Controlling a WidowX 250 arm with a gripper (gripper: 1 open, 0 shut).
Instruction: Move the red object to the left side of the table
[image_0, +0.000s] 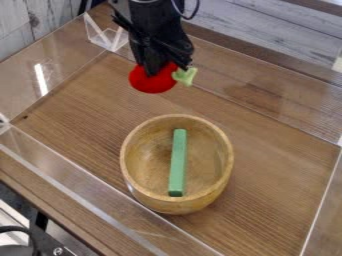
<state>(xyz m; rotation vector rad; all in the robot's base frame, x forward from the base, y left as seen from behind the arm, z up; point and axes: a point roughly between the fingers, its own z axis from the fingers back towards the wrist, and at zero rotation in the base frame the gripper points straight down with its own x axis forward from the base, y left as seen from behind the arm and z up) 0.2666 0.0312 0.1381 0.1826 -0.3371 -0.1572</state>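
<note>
The red object (151, 79), a small round soft fruit with a light-green leafy tip poking out on the side toward the right of the picture, is pinched in the black gripper (158, 68), whose jaws are drawn narrow onto its upper part so that only the lower red bulge and the leaf show beneath the fingers. Taking the wooden bowl (177, 163) as the landmark, the red object sits beyond the bowl's far rim and a little toward its left, clearly apart from it and not above its opening; whether the fruit grazes the wood below or hangs just clear of it cannot be told from this view. The gripper points steeply downward, and the dark arm above it rises out of the top edge of the picture, farther from the bowl than the fruit is. Inside the bowl lies a green stick (178, 160), stretched lengthwise from the bowl's far side toward its near side, resting on the bottom. The bowl stands on the table (80, 110), a brown wood-grain top, in the nearer half of it. Clear acrylic walls (54, 60) border the tabletop; the nearest one runs just in front of the bowl, and another stands well to the bowl's left and beyond.
</note>
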